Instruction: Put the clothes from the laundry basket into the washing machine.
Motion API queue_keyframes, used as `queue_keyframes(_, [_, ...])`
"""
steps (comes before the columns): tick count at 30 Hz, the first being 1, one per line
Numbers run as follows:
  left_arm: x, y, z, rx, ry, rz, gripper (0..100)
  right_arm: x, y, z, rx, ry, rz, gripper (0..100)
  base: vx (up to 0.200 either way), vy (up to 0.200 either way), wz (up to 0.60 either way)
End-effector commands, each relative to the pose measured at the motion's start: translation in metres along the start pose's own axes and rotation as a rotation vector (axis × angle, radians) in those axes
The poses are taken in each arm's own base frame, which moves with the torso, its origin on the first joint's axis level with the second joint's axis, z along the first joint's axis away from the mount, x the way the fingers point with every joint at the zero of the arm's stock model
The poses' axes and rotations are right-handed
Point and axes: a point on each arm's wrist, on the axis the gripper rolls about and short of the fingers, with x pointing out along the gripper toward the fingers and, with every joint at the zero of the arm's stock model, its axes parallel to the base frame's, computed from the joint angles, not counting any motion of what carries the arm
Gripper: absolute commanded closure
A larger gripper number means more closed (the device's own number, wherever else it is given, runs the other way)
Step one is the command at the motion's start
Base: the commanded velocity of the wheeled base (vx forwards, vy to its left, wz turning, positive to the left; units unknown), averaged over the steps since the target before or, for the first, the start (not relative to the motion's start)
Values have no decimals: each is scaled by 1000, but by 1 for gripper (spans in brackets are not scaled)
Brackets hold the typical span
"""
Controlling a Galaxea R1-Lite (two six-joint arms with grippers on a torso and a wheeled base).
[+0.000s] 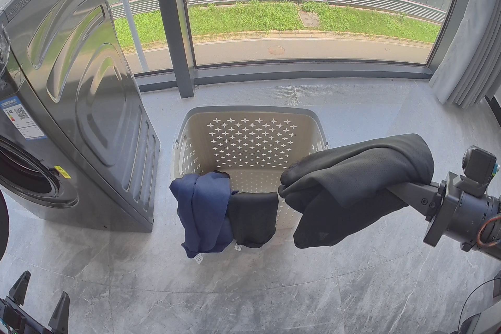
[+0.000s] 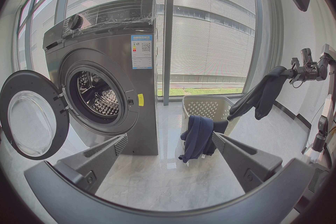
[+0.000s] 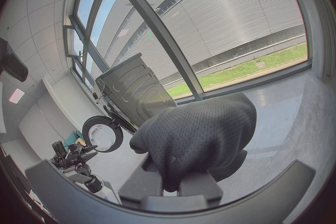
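A cream laundry basket (image 1: 250, 142) (image 2: 206, 106) stands on the floor before the window. A navy garment (image 1: 203, 212) (image 2: 196, 137) and a black one (image 1: 254, 217) hang over its near rim. My right gripper (image 1: 389, 187) (image 3: 171, 184) is shut on a dark grey garment (image 1: 355, 183) (image 3: 199, 133) (image 2: 262, 93), held in the air above the basket's right side. The grey washing machine (image 1: 78, 90) (image 2: 105, 88) stands at the left, door (image 2: 33, 119) swung open, its drum (image 2: 96, 93) showing bare metal. My left gripper (image 1: 39, 301) (image 2: 168, 142) is open, low at the near left.
A big window with a dark post (image 1: 172, 11) runs behind the basket. A grey curtain (image 1: 469, 48) hangs at the far right. Bare tiled floor (image 1: 261, 293) stretches between me, the basket and the machine.
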Motion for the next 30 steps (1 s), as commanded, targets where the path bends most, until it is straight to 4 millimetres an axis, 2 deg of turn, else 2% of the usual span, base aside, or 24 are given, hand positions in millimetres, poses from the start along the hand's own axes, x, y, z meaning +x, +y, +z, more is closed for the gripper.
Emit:
queue_keyframes(1, [0, 0, -5, 1, 6, 0, 0, -1, 1, 4, 1, -21, -7, 100, 0, 0, 0])
queue_keyframes(3, [1, 0, -5, 1, 8, 0, 0, 1, 0, 4, 1, -20, -17, 100, 0, 0, 0])
queue_keyframes(10, [1, 0, -5, 0, 8, 0, 0, 9, -1, 6, 0, -56, -151, 100, 0, 200, 0])
queue_keyframes(30, [1, 0, -5, 0, 9, -2, 0, 12, -1, 1, -1, -29, -145, 100, 0, 200, 0])
